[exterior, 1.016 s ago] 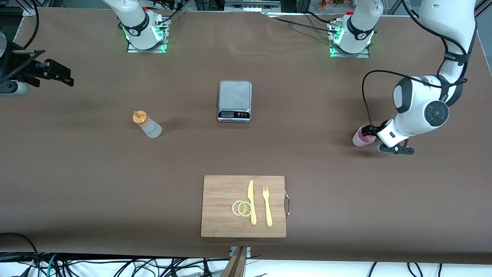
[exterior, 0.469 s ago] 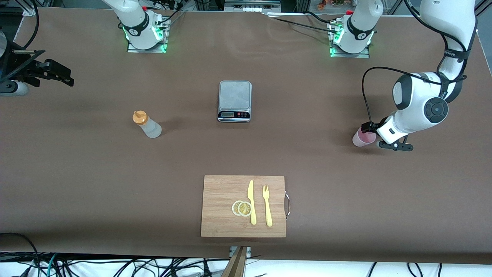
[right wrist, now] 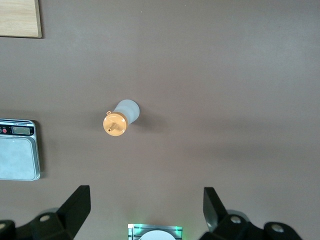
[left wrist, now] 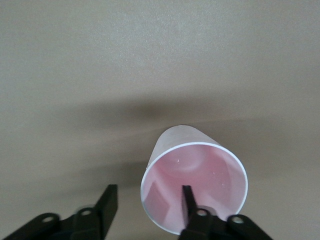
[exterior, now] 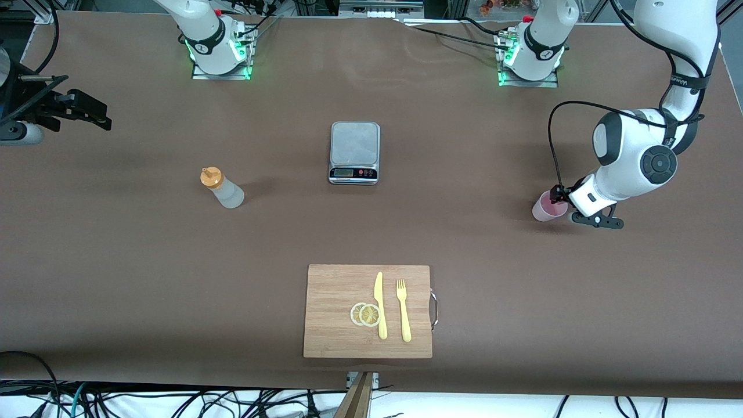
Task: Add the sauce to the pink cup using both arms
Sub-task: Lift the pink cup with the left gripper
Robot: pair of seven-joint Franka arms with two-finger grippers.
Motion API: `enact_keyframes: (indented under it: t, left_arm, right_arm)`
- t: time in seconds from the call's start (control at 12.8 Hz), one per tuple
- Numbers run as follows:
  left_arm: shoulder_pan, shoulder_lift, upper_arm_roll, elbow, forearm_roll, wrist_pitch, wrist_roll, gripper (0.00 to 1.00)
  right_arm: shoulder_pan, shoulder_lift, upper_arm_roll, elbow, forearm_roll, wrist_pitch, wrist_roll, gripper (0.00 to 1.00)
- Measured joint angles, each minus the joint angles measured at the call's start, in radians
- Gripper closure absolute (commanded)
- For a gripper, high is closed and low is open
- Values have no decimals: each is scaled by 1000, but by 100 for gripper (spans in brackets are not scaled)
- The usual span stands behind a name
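The left hand [exterior: 558, 194] is at the pink cup [exterior: 544, 209], well in from the table [exterior: 464, 232] edge at the left arm's end. One finger [left wrist: 189, 202] is inside the rim and one outside, not yet tight on the wall. The right hand [exterior: 87, 113] waits wide open over its own end. The sauce [exterior: 221, 187] stands with open table around it.

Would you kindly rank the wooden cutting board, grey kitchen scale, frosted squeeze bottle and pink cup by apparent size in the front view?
1. Wooden cutting board, clearly largest.
2. Grey kitchen scale.
3. Frosted squeeze bottle with orange cap.
4. Pale pink plastic cup, smallest, though the left gripper partly hides it, so its gap to the bottle is unsure.
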Motion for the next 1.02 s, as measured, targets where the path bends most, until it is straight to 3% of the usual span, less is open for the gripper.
enact_keyframes:
  t: [0.16,0.23,0.63,1.02]
  left_arm:
    - [0,0,0,-3,-5,3,0,94]
    - [0,0,0,-3,-7,3,0,100]
    - [-5,-5,-4,20,-11,4,0,100]
    - [-118,-23,-11,160,-67,-137,-33,100]
  right_arm:
    - [0,0,0,0,0,0,0,0]
    - [0,0,0,0,0,0,0,0]
    - [0,0,0,0,0,0,0,0]
    - [-1,0,-2,0,0,0,0,0]
